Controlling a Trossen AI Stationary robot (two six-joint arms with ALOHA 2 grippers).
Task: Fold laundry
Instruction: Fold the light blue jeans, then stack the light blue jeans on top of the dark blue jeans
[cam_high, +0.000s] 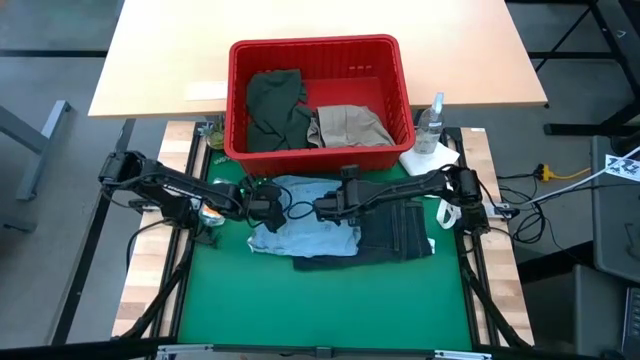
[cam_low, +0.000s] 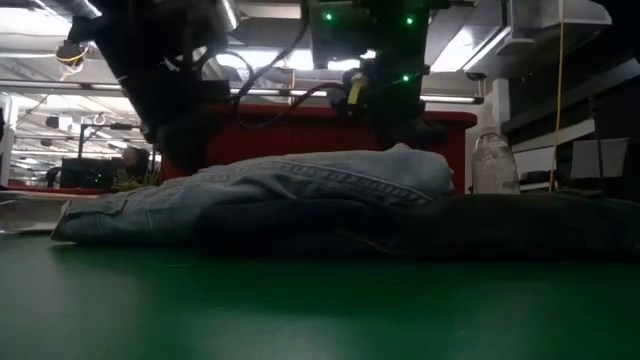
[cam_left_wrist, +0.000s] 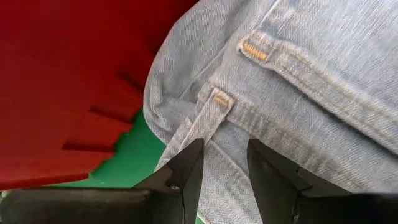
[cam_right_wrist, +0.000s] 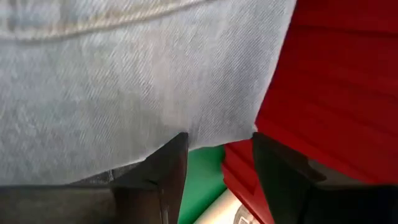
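Light blue denim garment (cam_high: 305, 228), counter's far edge: left gripper (cam_left_wrist: 222, 163) and right gripper (cam_right_wrist: 214, 158), fingers parted, gripping nothing; risk—snagging red plastic basket (cam_high: 318, 150).

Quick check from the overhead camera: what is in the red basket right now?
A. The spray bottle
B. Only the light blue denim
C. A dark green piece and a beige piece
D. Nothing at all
C: the overhead view shows a dark green piece and a beige piece side by side inside the red basket, while the light blue denim lies on the green mat.

Both arms reach inward, left end effector (cam_left_wrist: 224, 165) and right end effector (cam_right_wrist: 214, 158) parted.
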